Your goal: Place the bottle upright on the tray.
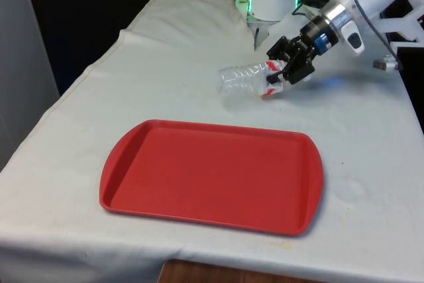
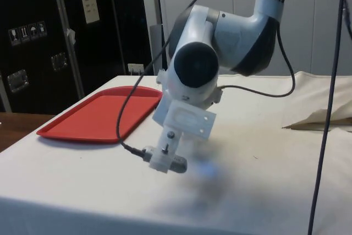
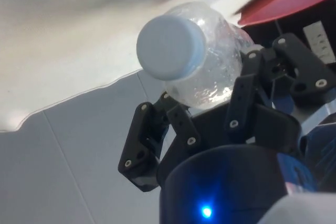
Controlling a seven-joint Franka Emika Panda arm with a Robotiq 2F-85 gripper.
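Note:
A clear plastic bottle [image 1: 244,80] with a red and white label lies on its side, beyond the tray's far edge towards the front view's right. My gripper [image 1: 283,73] is shut on its label end, reaching in from the right. In the wrist view the bottle's pale cap [image 3: 170,47] points at the camera, and the black fingers [image 3: 148,142] press on both sides of the bottle's body [image 3: 216,75]. The flat red tray [image 1: 132,157] lies bare in the middle of the table. It also shows in the side view, tray [image 2: 99,116] beyond the arm. Whether the bottle rests on the cloth is unclear.
The white cloth [image 1: 371,137] covers the table, with a raised fold [image 2: 322,115] at the side view's right. The table's near edge [image 1: 218,266] runs just in front of the tray. Dark cabinets [image 2: 38,37] stand beyond the tray.

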